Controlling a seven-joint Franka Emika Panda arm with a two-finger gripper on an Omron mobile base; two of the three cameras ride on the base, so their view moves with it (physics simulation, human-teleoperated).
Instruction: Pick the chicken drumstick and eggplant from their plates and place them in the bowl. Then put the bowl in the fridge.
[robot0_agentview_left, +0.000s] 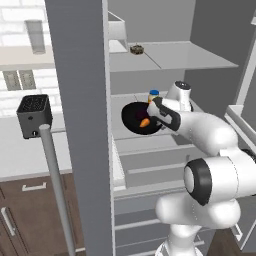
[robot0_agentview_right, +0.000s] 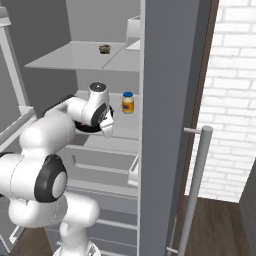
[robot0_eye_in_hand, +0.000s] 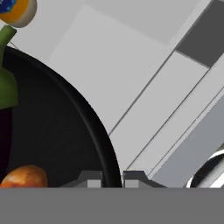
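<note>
The black bowl (robot0_agentview_left: 131, 116) is inside the open fridge (robot0_agentview_left: 165, 65), over its middle shelf, and looks tipped toward me. The golden-orange chicken drumstick (robot0_agentview_left: 144, 122) and the dark purple eggplant (robot0_agentview_left: 138, 113) lie in it. My gripper (robot0_agentview_left: 156, 114) is shut on the bowl's right rim. In the hand view the rim of the bowl (robot0_eye_in_hand: 98, 131) runs between my two fingertips, where the gripper (robot0_eye_in_hand: 113, 179) clamps it. The eggplant (robot0_eye_in_hand: 5, 89) with its green cap and the drumstick (robot0_eye_in_hand: 24, 177) show at the left. From the right, my gripper (robot0_agentview_right: 106, 126) hides most of the bowl (robot0_agentview_right: 89, 128).
A yellow jar with a blue lid (robot0_agentview_left: 153, 94) (robot0_agentview_right: 128, 103) stands on the same shelf just behind the bowl. A small dark item (robot0_agentview_left: 137, 49) sits on the upper shelf. The open fridge door (robot0_agentview_left: 82, 130) with its bar handle (robot0_agentview_left: 55, 185) stands left. A black toaster (robot0_agentview_left: 34, 115) is on the counter.
</note>
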